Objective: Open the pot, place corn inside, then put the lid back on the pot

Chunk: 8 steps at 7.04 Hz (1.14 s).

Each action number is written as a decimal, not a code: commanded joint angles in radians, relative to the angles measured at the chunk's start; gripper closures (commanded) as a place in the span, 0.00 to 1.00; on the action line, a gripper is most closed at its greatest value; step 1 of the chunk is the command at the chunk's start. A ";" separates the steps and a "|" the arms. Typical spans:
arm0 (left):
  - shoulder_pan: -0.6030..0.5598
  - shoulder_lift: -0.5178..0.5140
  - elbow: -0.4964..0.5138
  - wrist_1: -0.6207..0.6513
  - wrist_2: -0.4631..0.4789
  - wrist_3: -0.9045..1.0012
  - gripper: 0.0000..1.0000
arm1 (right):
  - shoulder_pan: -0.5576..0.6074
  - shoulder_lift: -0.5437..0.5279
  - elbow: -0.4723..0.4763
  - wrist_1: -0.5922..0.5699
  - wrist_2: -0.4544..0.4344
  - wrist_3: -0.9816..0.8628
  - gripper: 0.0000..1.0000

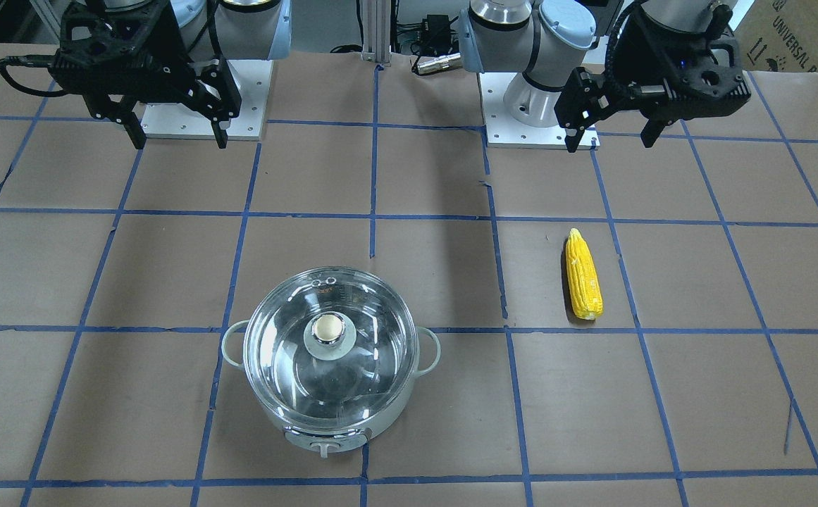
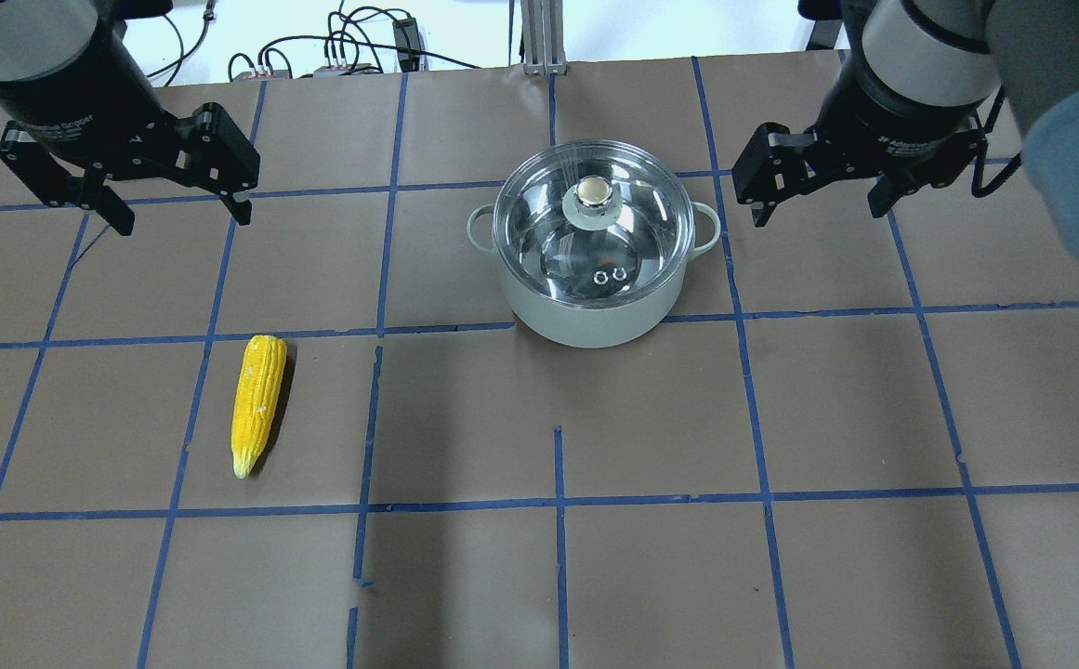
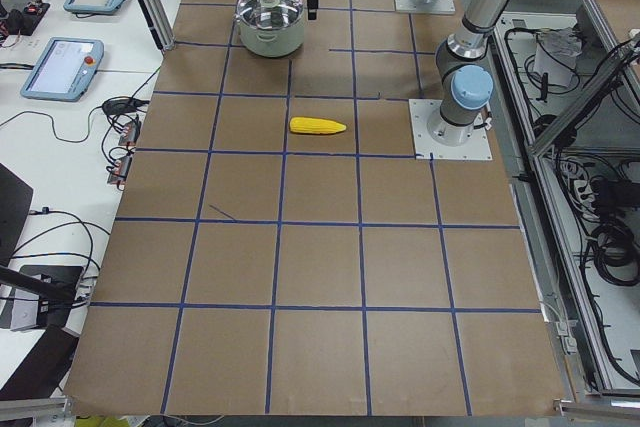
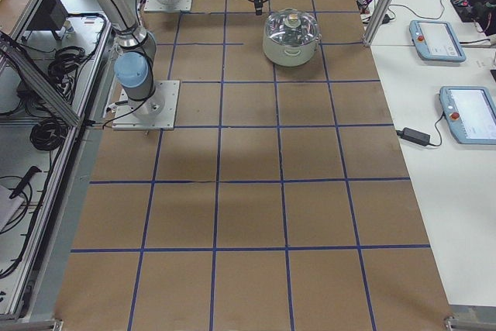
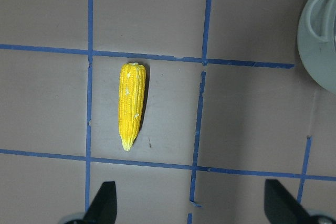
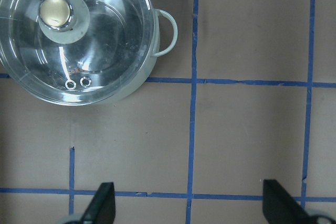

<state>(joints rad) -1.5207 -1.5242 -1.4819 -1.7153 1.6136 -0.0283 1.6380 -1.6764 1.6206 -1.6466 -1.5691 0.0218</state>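
A round electric pot, pale mint-white outside and shiny steel inside, stands on a brown table gridded with blue tape. Its clear domed glass lid sits closed on the rim, with a beige-topped steel knob at the centre. A yellow, tapered, bumpy corn cob lies flat on the robot's left side, well apart from the pot.

The left gripper hangs raised over the corn's side of the table, jaws spread wide and holding nothing. The right gripper hangs raised to the pot's right, equally wide and empty. None of the 3 steps looks begun.

The glass lid is probably weighty, smooth and breakable — the knob seems the only sound place to pinch it. The corn looks light and stiff, its kernels offering grip — best taken across its thick middle.
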 commanded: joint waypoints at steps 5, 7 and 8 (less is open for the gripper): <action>0.004 -0.005 -0.011 0.006 -0.006 -0.008 0.00 | 0.141 0.191 -0.033 -0.109 0.012 0.004 0.02; 0.004 -0.008 -0.009 0.005 0.000 -0.009 0.00 | 0.141 0.227 -0.045 -0.079 0.024 0.004 0.02; 0.005 -0.007 -0.011 0.005 0.000 -0.004 0.00 | 0.141 0.247 -0.063 -0.087 0.030 0.007 0.02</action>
<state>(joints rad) -1.5166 -1.5306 -1.4917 -1.7098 1.6134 -0.0354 1.7789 -1.4532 1.5725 -1.7320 -1.5470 0.0268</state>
